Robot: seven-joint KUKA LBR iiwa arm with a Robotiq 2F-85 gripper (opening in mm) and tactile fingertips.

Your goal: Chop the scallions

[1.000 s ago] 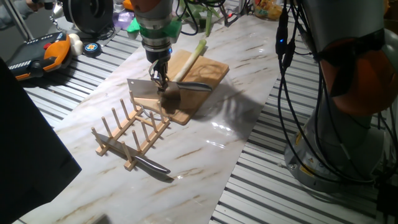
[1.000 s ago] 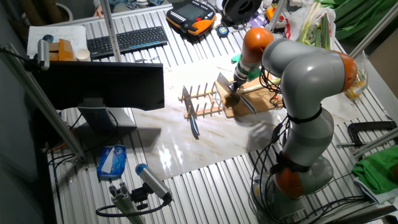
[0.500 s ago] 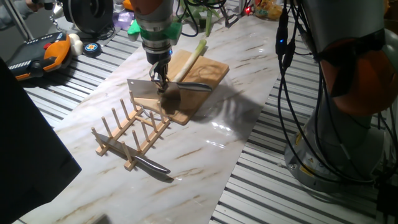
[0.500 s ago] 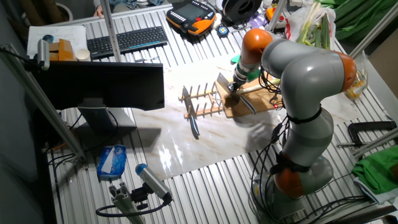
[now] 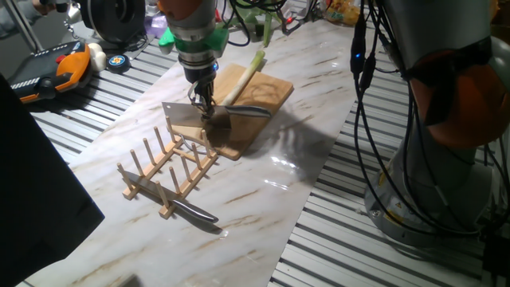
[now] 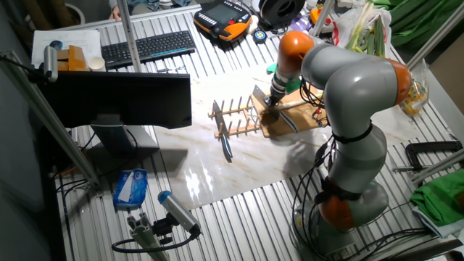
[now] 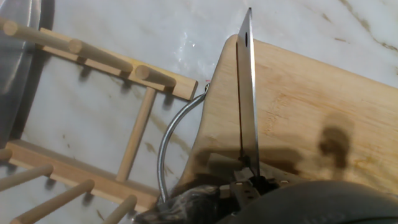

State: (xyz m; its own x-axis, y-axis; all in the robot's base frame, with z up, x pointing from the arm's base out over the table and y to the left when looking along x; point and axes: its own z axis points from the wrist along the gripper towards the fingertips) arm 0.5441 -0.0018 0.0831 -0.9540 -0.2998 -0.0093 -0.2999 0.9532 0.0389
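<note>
The scallions [image 5: 249,68] show as one pale green-white stalk lying across the far part of the wooden cutting board [image 5: 267,94], leafy end toward the back. My gripper [image 5: 205,100] is shut on the top edge of a cleaver's blade, over the board's near-left corner, a short way from the stalk's white end. In the hand view the cleaver blade [image 7: 247,93] appears edge-on above the cutting board [image 7: 317,106], and the scallions are out of that view. From the other side, the gripper [image 6: 272,103] hangs over the cutting board [image 6: 301,120].
A wooden peg rack [image 5: 167,171] stands just left of the board, close to the blade; its pegs [image 7: 146,73] fill the left of the hand view. A second knife [image 5: 195,213] lies in the rack. A metal loop [image 7: 169,134] sits at the board's edge. The robot base [image 5: 446,119] is on the right.
The hand with the cleaver has stayed in place. The scallion, board and rack have not moved.
</note>
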